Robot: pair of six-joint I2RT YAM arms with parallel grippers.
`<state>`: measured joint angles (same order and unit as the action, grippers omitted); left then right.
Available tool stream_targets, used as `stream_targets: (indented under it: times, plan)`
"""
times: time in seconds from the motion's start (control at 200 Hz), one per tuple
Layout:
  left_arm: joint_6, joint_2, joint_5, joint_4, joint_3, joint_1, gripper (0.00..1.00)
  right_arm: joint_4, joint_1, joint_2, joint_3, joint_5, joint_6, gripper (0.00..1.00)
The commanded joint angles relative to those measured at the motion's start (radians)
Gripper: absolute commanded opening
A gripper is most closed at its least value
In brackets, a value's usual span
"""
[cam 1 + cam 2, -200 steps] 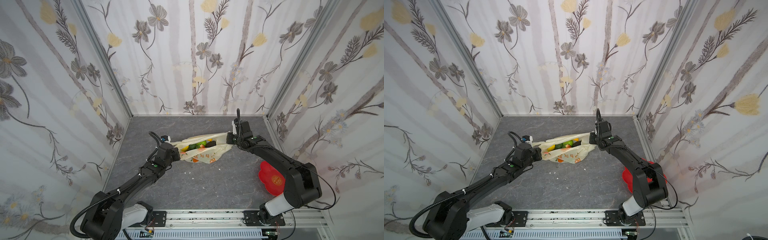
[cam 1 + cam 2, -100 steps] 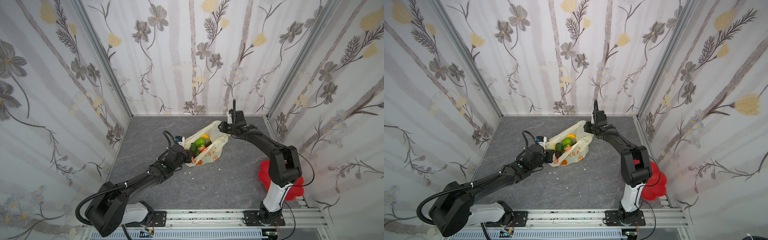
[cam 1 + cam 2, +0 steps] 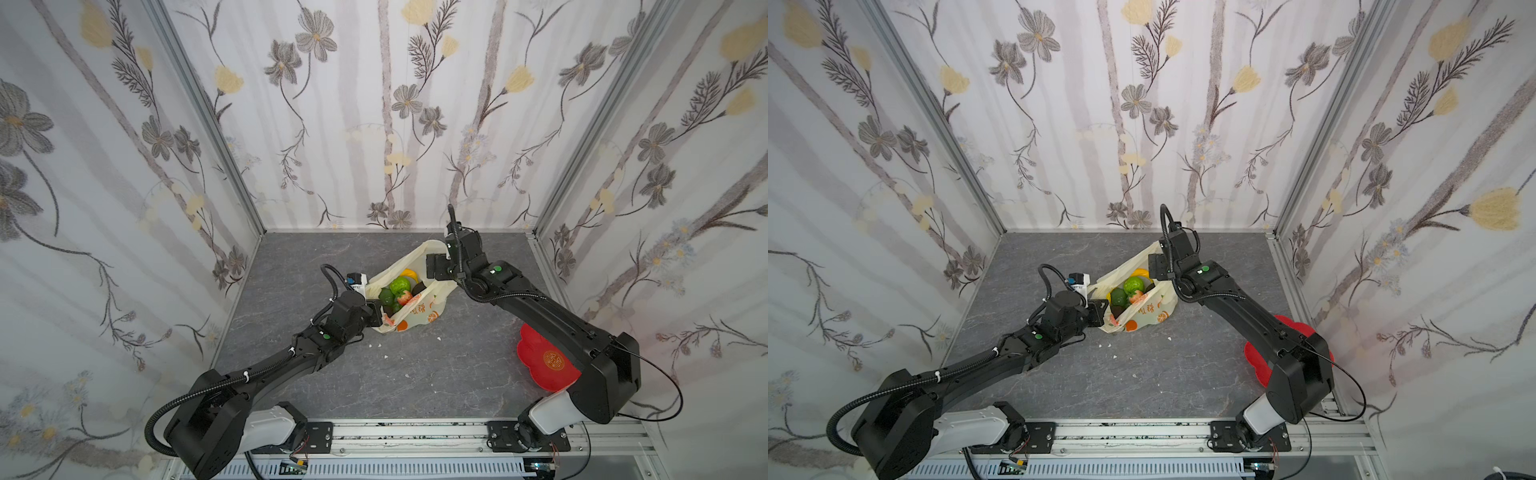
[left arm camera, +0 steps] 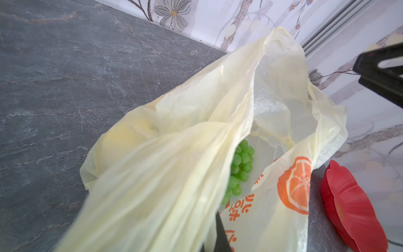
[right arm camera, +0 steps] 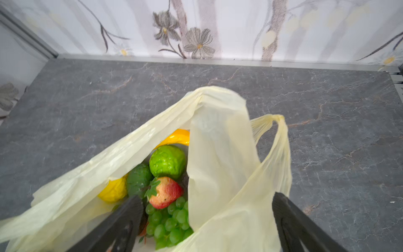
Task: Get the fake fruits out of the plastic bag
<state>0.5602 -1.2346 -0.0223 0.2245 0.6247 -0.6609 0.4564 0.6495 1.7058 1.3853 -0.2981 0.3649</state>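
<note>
The pale-yellow plastic bag (image 3: 419, 311) (image 3: 1142, 318) stands with its mouth up on the grey floor. Inside lie fake fruits: a yellow banana (image 5: 176, 137), a bumpy lime-green fruit (image 5: 168, 161) (image 3: 400, 286), a dark green avocado (image 5: 138, 180), a lemon (image 5: 113, 189), a strawberry (image 5: 165, 192) and green grapes (image 5: 170, 222) (image 4: 239, 165). My left gripper (image 3: 376, 313) (image 3: 1100, 311) is shut on the bag's near-left rim, and the plastic (image 4: 174, 174) drapes over its jaws. My right gripper (image 5: 206, 211) (image 3: 436, 266) hangs open over the far side, its fingers wide apart on either side of a loose handle (image 5: 220, 141).
A red flower-shaped dish (image 3: 544, 361) (image 3: 1258, 357) (image 4: 349, 207) lies on the floor at the right, partly under my right arm. Small white crumbs (image 3: 386, 356) dot the floor in front of the bag. Patterned walls close in the back and both sides.
The right gripper has opened and let go of the bag's handle. The bag, earlier stretched flat between both grippers, now stands bunched up with its mouth open. The left gripper shifted right with it.
</note>
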Motion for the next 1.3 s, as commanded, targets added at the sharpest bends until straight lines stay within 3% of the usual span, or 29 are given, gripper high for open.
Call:
stream_targets:
  times: [0.0, 0.12, 0.26, 0.465, 0.689, 0.799, 0.939, 0.999, 1.044, 1.099, 1.154, 1.204, 1.294]
  plan:
    - [0.025, -0.006, 0.018, 0.029, 0.010, 0.000, 0.00, 0.008, 0.022, 0.050, -0.005, -0.049, 0.009, 0.92]
    - [0.025, -0.005, 0.007, 0.019, 0.011, 0.000, 0.00, 0.013, 0.022, 0.137, 0.001, 0.029, -0.001, 0.86]
    - [0.030, -0.020, 0.021, -0.016, 0.017, -0.001, 0.00, 0.045, 0.002, 0.178, -0.057, -0.064, 0.020, 0.90]
    - [0.048, -0.031, 0.001, -0.013, -0.011, -0.001, 0.00, -0.016, -0.024, 0.183, -0.131, -0.018, 0.023, 0.83]
    - [0.050, -0.028, -0.006, -0.013, -0.016, 0.000, 0.00, -0.017, -0.047, 0.313, -0.050, -0.030, 0.029, 0.81]
    - [0.050, -0.027, -0.014, -0.023, -0.026, 0.011, 0.00, -0.020, -0.051, 0.338, -0.021, 0.049, 0.002, 0.69]
    - [0.093, -0.005, -0.003, -0.068, -0.040, 0.074, 0.00, -0.051, -0.061, 0.282, -0.056, 0.048, 0.000, 0.29]
    - [0.107, 0.011, 0.009, -0.082, -0.051, 0.114, 0.00, -0.105, -0.083, 0.219, -0.116, 0.085, 0.006, 0.17]
    - [0.115, 0.021, 0.020, -0.090, -0.057, 0.144, 0.00, -0.166, -0.109, 0.164, -0.171, 0.174, 0.011, 0.14]
    - [0.117, 0.027, 0.034, -0.106, -0.059, 0.186, 0.00, -0.292, -0.172, 0.082, -0.269, 0.406, 0.036, 0.13]
    - [0.111, 0.019, 0.062, -0.113, -0.059, 0.235, 0.00, -0.403, -0.212, 0.025, -0.347, 0.562, 0.075, 0.13]
    - [0.109, 0.003, 0.093, -0.117, -0.061, 0.286, 0.00, -0.427, -0.227, -0.003, -0.374, 0.592, 0.092, 0.12]
    - [0.110, -0.020, 0.131, -0.117, -0.058, 0.365, 0.00, -0.399, -0.238, -0.032, -0.388, 0.541, 0.095, 0.06]
